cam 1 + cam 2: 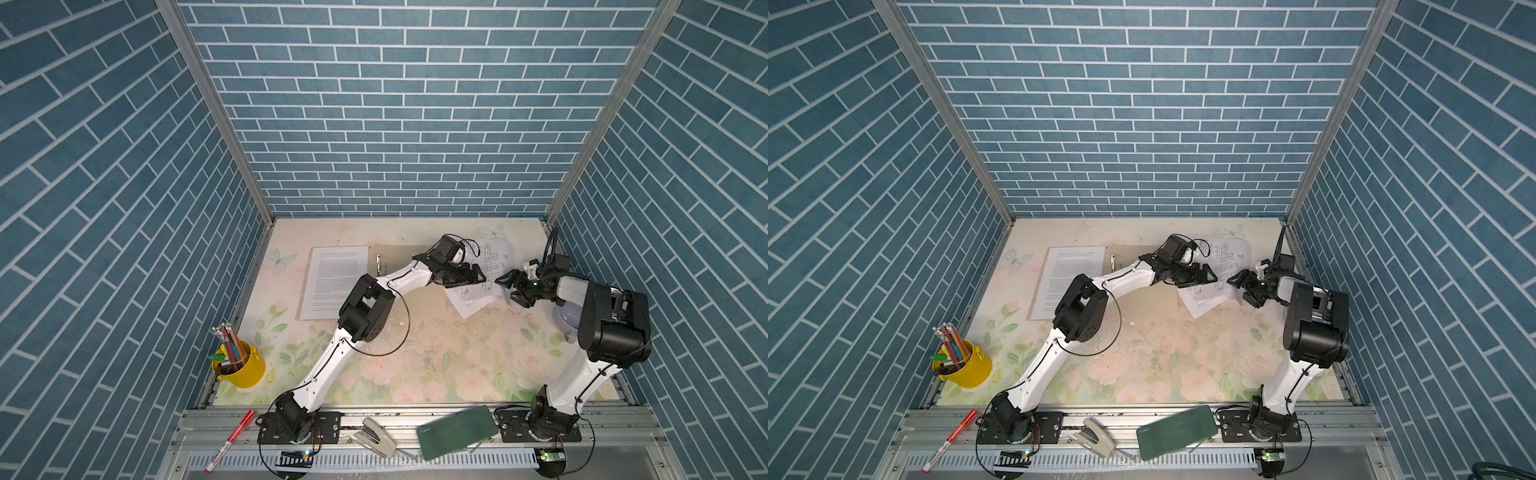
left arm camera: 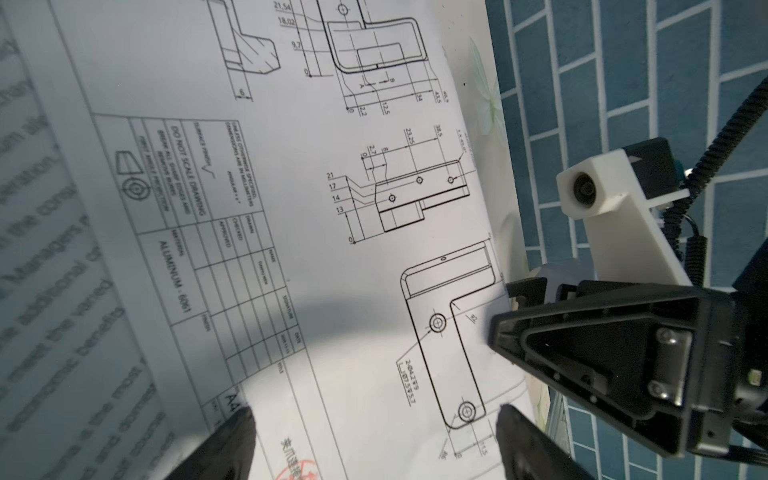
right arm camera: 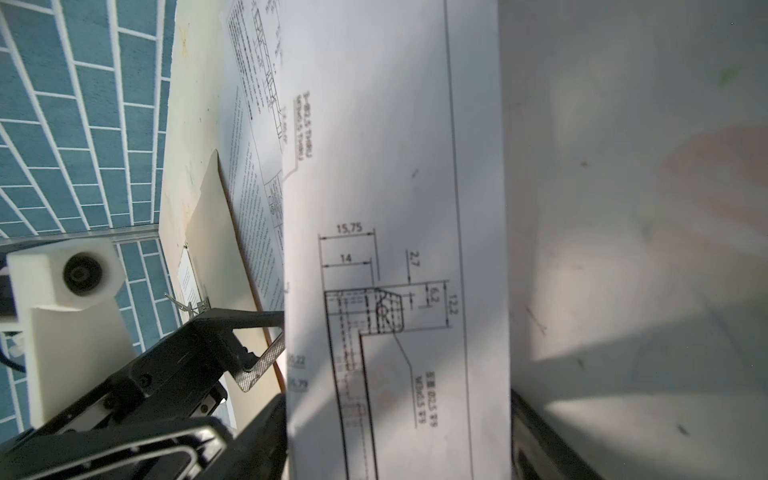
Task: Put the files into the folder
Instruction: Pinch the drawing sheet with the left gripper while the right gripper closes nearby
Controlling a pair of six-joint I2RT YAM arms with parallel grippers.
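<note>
Left gripper jaws spread, fingers astride the drawing sheet; right gripper jaws apart at its edge; grasp step, likely; next: pinch sheet, carry onto folder.

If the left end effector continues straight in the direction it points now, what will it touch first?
Probably the drawing sheet, which lies directly ahead of and below the open left end effector. The right end effector faces it just beyond; depth is unclear.

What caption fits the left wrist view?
Open left gripper poised above the white paper sheet of line drawings, with the open right gripper at its edge.
</note>
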